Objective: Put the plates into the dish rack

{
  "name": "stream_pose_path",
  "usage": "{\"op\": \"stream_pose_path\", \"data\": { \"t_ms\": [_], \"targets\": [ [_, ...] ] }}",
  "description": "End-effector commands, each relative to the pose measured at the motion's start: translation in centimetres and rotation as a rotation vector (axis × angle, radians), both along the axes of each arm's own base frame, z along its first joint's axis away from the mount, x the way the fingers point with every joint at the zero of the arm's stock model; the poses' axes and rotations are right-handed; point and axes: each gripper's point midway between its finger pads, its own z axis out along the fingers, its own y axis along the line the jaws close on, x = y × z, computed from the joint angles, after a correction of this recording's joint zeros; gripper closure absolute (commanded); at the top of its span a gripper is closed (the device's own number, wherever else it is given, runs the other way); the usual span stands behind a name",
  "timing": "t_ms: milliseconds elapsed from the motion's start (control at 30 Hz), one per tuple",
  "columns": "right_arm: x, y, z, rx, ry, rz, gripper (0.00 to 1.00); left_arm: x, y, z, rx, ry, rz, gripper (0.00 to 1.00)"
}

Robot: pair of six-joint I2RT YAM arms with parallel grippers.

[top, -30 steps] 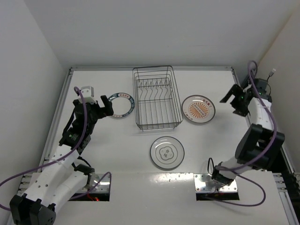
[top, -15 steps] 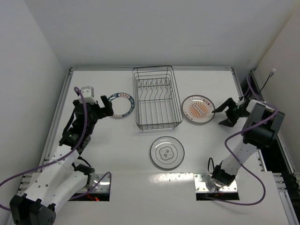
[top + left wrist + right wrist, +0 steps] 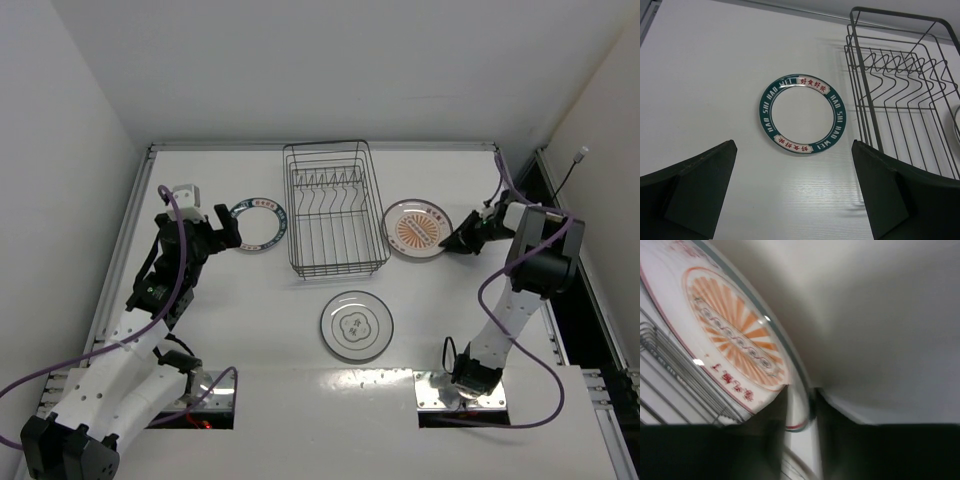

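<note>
The dish rack (image 3: 335,262) stands at the table's middle back, also in the left wrist view (image 3: 863,90). A teal-rimmed plate (image 3: 259,225) lies flat to its left. My left gripper (image 3: 225,228) hovers open just left of that plate (image 3: 800,115), with bare table between its fingers (image 3: 700,175). An orange-centred plate (image 3: 418,228) sits right of the rack. My right gripper (image 3: 455,240) is shut on that plate's right rim (image 3: 801,407), the plate (image 3: 735,340) tilted. A white plate with a grey motif (image 3: 356,325) lies in front of the rack.
White walls close the table on the left, back and right. The right arm's elbow (image 3: 540,262) stands close to the right wall. Both arm bases (image 3: 465,385) sit at the near edge.
My right gripper swung left and down from near the right wall to the orange-centred plate and shut on its right rim; the plate shifted slightly. The left arm has not moved.
</note>
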Motion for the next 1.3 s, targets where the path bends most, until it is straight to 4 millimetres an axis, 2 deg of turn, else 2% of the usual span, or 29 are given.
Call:
{"op": "stream_pose_path", "data": {
  "t_ms": [0, 33, 267, 300, 367, 400, 433, 467, 500, 633, 667, 700, 733, 767, 800, 867, 933, 967, 1033, 1067, 1100, 1133, 1167, 1200, 1233, 1267],
  "targets": [
    [0.8, -0.5, -0.3, -0.019, -0.017, -0.017, 0.94, 0.1, -0.1, 1.0, -0.007, -0.028, 0.004, 0.0],
    [0.9, -0.7, -0.1, -0.037, -0.019, -0.021, 1.0, 0.1, -0.1, 1.0, -0.007, -0.028, 0.004, 0.0],
    [0.8, -2.0, 4.0, -0.203, -0.088, -0.026, 1.0, 0.2, -0.1, 0.8, -0.004, -0.02, 0.004, 0.0],
    [1.0, -1.9, 6.2, -0.238, -0.136, -0.025, 1.0, 0.1, -0.1, 0.6, -0.002, -0.011, 0.004, 0.0],
    [1.4, -1.6, 8.6, -0.301, -0.196, -0.019, 1.0, 0.2, 0.0, 0.6, -0.008, -0.012, 0.016, 0.0],
    [1.8, -1.5, 11.6, -0.347, -0.279, -0.026, 1.0, 0.2, 0.0, 0.6, -0.017, -0.012, 0.018, 0.0],
    [1.8, -1.9, 12.8, -0.397, -0.298, -0.052, 1.0, 0.3, 0.0, 0.3, -0.014, -0.002, 0.018, 0.0],
    [1.9, -1.2, 14.3, -0.43, -0.33, -0.054, 1.0, 0.3, 0.0, 0.3, -0.014, -0.002, 0.018, 0.0],
    [1.9, -1.2, 17.7, -0.478, -0.41, -0.082, 1.0, 0.4, -0.3, 0.4, -0.016, -0.001, 0.01, 0.0],
    [2.7, -0.5, 23.8, -0.611, -0.55, -0.156, 1.0, 0.7, 0.2, -0.1, -0.013, 0.014, 0.042, 0.0],
    [3.0, 1.0, 24.5, -0.619, -0.568, -0.129, 1.0, 0.7, 0.2, -0.1, -0.013, 0.014, 0.042, 0.0],
    [3.5, 1.5, 26.4, -0.636, -0.612, -0.135, 1.0, 0.7, 0.2, -0.1, -0.013, 0.014, 0.042, 0.0],
    [3.8, 1.6, 26.6, -0.678, -0.607, -0.136, 1.0, 0.8, -0.2, -0.4, -0.014, 0.025, 0.026, 0.0],
    [4.3, 2.1, 27.8, -0.696, -0.633, -0.13, 1.0, 0.8, -0.2, -0.4, -0.014, 0.026, 0.026, 0.0],
    [4.9, 3.8, 27.5, -0.7, -0.635, -0.097, 1.0, 0.9, -0.2, -0.7, -0.011, 0.034, 0.026, 0.0],
    [5.7, 4.7, 27.5, -0.747, -0.637, -0.077, 1.0, 0.9, -0.4, -0.7, -0.013, 0.035, 0.017, 0.0],
    [7.7, 6.6, 27.0, -0.777, -0.638, -0.045, 1.0, 0.9, -0.4, -0.7, -0.013, 0.035, 0.017, 0.0],
    [8.5, 7.7, 28.0, -0.784, -0.655, -0.039, 1.0, 1.0, -0.4, -1.0, -0.002, 0.044, 0.015, 0.0],
    [10.0, 8.8, 26.4, -0.811, -0.619, -0.006, 1.0, 1.0, -0.4, -1.0, -0.002, 0.044, 0.015, 0.0],
    [10.7, 9.4, 27.4, -0.816, -0.637, -0.01, 1.0, 1.0, -0.4, -1.0, -0.002, 0.044, 0.015, 0.0],
    [11.0, 10.0, 27.2, -0.845, -0.631, 0.001, 1.0, 1.0, -0.4, -1.0, -0.002, 0.044, 0.015, 0.0],
    [11.6, 10.5, 28.3, -0.853, -0.651, -0.011, 1.0, 1.0, -0.4, -1.0, -0.002, 0.044, 0.015, 0.0],
    [12.3, 10.9, 27.1, -0.877, -0.626, 0.01, 1.0, 1.0, -0.4, -1.0, -0.002, 0.044, 0.015, 0.0],
    [12.3, 11.4, 26.8, -0.91, -0.61, 0.023, 1.0, 1.1, -0.4, -1.2, 0.001, 0.053, 0.015, 0.0],
    [12.8, 11.9, 27.7, -0.915, -0.626, 0.016, 1.0, 1.1, -0.4, -1.2, 0.001, 0.053, 0.015, 0.0],
    [13.0, 11.9, 27.6, -0.949, -0.614, 0.016, 1.0, 1.1, -0.6, -1.3, -0.002, 0.054, 0.004, 0.0]
  ]
}}
